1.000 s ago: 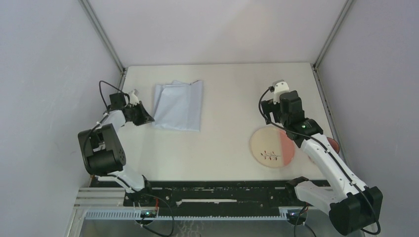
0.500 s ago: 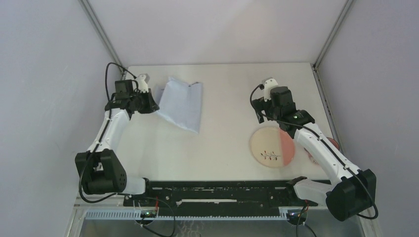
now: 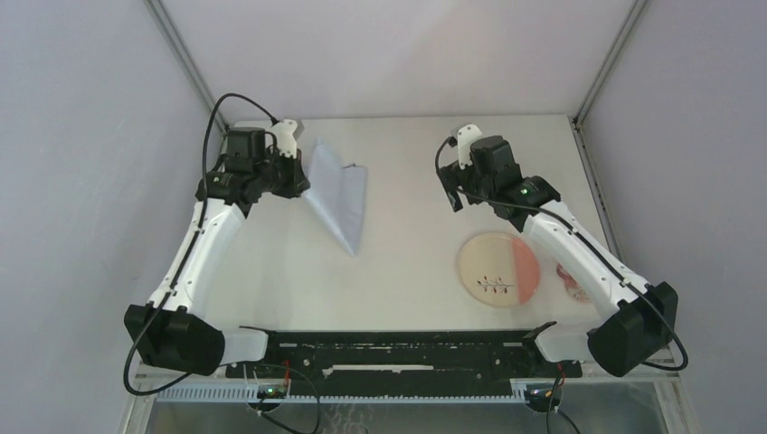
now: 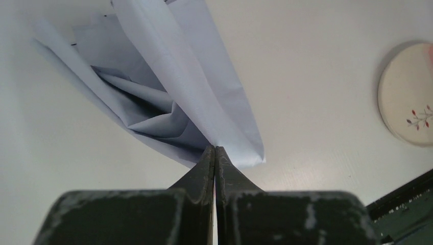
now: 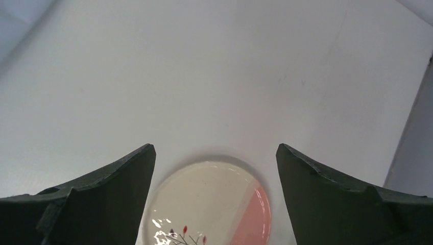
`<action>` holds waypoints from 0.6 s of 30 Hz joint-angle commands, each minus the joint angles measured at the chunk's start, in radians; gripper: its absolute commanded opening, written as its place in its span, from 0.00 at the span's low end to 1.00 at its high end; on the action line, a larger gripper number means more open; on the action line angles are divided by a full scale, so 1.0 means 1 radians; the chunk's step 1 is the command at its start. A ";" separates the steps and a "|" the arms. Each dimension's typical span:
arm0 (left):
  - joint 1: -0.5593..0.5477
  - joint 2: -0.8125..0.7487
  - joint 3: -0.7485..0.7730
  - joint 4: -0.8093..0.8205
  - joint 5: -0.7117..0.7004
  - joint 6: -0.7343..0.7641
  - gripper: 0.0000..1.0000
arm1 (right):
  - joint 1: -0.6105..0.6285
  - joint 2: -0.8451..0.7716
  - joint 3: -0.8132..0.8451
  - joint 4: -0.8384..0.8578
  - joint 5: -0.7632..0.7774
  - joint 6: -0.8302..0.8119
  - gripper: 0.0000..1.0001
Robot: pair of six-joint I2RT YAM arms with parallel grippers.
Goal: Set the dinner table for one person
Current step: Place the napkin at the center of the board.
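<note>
Walls: pale grey-lilac on three sides, with a metal post in each far corner.
Bench (image 3: pixel 416 226): cream-white and smooth, filling the enclosure from the far wall to the near edge.
Rail (image 3: pixel 389 348): black, running along the near edge of the bench between the two arm bases.
Left arm (image 3: pixel 203 244): stretched from the near left corner toward the far left of the bench.
Left jaws: closed tight on the cloth. In the wrist view the two fingers (image 4: pixel 201 171) meet, with the fabric pinched at their tips.
Cloth (image 3: pixel 336 192): pale blue, raised at the held end and hanging in loose folds. From above it narrows to a point toward the near side. Whether that point touches the bench cannot be told.
Right arm (image 3: pixel 579 258): reaching from the near right corner toward the far middle of the bench.
Right jaws: wide apart with nothing between them, above bare bench on the far side of the plate.
Plate (image 3: pixel 498 269): round and cream, with a pink segment on its right and a small twig motif. It lies flat on the bench right of centre, well apart from the cloth.
Pink item (image 3: pixel 572 280): on the bench beside the plate on its right, mostly hidden by the right arm, so what it is cannot be told.
</note>
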 commanded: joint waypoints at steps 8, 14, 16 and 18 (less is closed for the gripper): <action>-0.114 -0.101 -0.033 -0.147 0.014 0.113 0.00 | 0.007 0.302 0.387 -0.193 -0.192 0.094 0.96; -0.114 -0.191 -0.139 -0.170 -0.024 0.140 0.00 | 0.003 0.536 0.566 -0.272 -0.320 0.172 0.96; -0.115 -0.211 -0.161 -0.197 0.015 0.155 0.00 | -0.005 0.575 0.590 -0.270 -0.300 0.169 0.96; -0.118 -0.219 -0.180 -0.228 0.084 0.162 0.00 | -0.026 0.598 0.613 -0.256 -0.290 0.171 0.96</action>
